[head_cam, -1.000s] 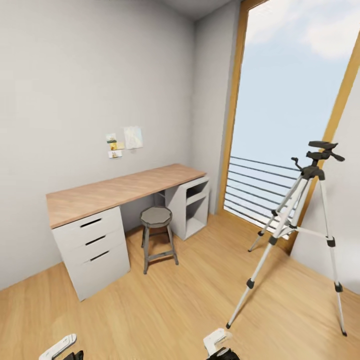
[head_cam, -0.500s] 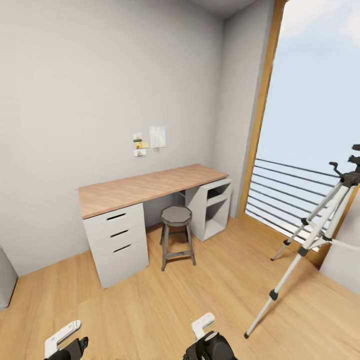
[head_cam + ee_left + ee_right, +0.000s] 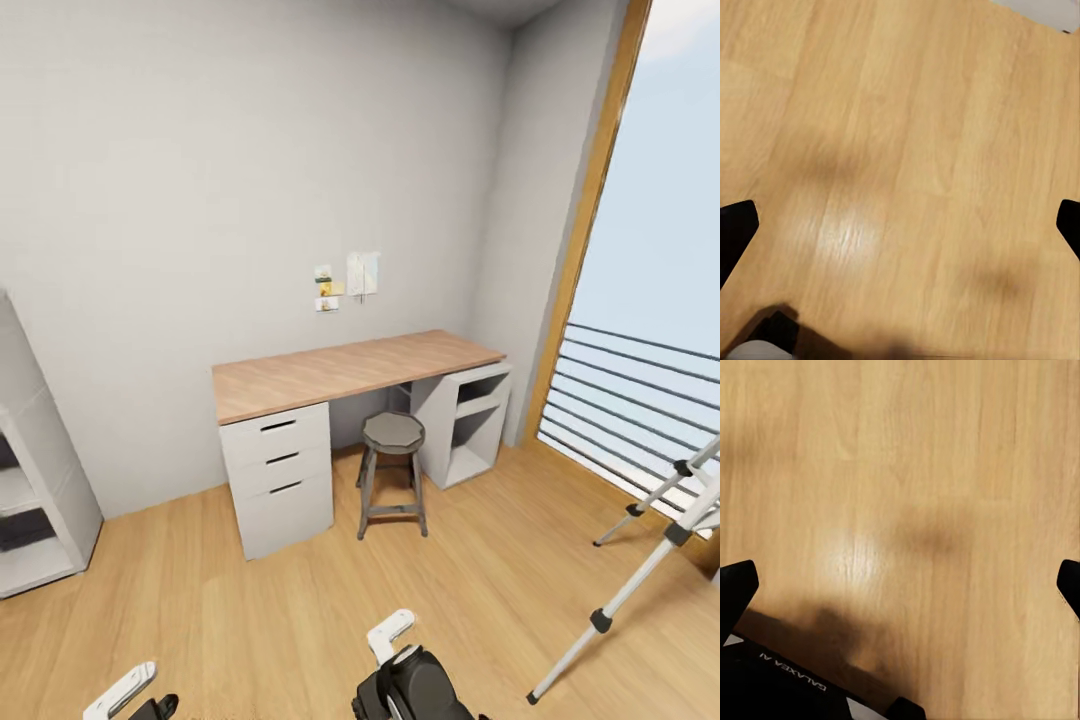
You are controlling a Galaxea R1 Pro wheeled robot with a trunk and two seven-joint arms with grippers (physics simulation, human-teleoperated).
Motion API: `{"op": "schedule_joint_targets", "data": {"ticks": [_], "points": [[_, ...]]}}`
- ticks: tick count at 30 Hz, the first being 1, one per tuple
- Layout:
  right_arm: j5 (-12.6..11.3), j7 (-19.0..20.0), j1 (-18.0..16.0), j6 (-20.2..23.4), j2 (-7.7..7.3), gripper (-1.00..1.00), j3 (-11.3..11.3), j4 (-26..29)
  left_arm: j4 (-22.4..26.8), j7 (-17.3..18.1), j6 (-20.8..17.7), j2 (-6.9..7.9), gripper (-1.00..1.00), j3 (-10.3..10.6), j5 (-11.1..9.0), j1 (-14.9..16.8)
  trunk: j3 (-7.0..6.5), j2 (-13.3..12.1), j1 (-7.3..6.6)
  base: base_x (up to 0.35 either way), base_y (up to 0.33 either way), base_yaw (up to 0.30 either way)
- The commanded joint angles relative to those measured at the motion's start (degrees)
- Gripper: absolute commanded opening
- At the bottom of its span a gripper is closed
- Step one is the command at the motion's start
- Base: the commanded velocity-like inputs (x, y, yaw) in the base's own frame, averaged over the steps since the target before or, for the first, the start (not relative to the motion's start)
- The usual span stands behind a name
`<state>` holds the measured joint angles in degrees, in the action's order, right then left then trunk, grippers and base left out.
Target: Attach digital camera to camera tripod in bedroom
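both arms hang low at the bottom edge of the head view. the left black-and-white end effector (image 3: 130, 695) points downward, its dark fingertips (image 3: 736, 229) spread wide apart. the right black end effector (image 3: 410, 680) also faces down, its fingertips (image 3: 735, 585) likewise wide apart.

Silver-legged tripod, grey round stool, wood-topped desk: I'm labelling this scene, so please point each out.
Silver-legged tripod (image 3: 640, 575), head view, on its near leg.
Grey round stool (image 3: 393, 432), head view, on its seat.
Wood-topped desk (image 3: 350, 368), head view, on its bare top.

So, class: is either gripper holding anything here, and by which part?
Nothing is held: the left gripper and right gripper both point open at bare wood floor.
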<state>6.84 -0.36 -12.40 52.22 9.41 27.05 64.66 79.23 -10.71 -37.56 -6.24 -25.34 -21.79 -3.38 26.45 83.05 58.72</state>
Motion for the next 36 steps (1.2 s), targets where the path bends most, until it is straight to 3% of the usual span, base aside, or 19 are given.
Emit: {"op": "schedule_joint_targets", "data": {"ticks": [1, 16, 25, 26, 34, 36], "points": [[0.28, -0.06, -0.03, 0.37, -0.03, 1.00, 0.49, 0.20, -0.12, -0.41, -0.18, -0.01, 1.00, -0.08, -0.70, -0.04, 0.05, 0.03, 0.00, 0.000, 0.000, 0.289], [0.32, -0.13, -0.04, -2.52, 0.01, 1.00, 2.20, 2.44, -1.00, -0.19, -0.97, 0.52, 1.00, 0.07, -1.06, -0.28, 0.05, 0.03, 0.00, 0.000, 0.111, 0.289], [0.09, -1.37, -0.20, -4.98, 0.18, 1.00, 2.13, 10.09, -1.08, -0.21, -5.27, 2.39, 1.00, 0.73, -0.98, 0.19, 0.05, 0.03, 0.00, 0.000, 0.268, 0.289], [-0.10, -1.61, -0.48, -5.61, 0.55, 1.00, 2.13, 11.57, -1.46, -0.16, -6.09, 3.90, 1.00, 1.85, -1.03, 0.39, 0.05, 0.03, 0.00, 0.000, 0.304, 0.289], [-0.29, -1.80, -1.36, -7.58, 0.59, 1.00, 2.16, 9.63, -1.91, -0.13, -6.42, 4.72, 1.00, 3.20, -1.04, 0.44, 0.05, 0.03, 0.00, 0.000, 0.317, 0.289], [-0.43, -1.82, -3.21, -8.20, 0.59, 1.00, 2.09, 5.94, -1.95, -0.17, -6.45, 4.78, 1.00, 3.37, -1.05, 0.43, 0.05, 0.03, 0.00, 0.000, 0.323, 0.289]]}}
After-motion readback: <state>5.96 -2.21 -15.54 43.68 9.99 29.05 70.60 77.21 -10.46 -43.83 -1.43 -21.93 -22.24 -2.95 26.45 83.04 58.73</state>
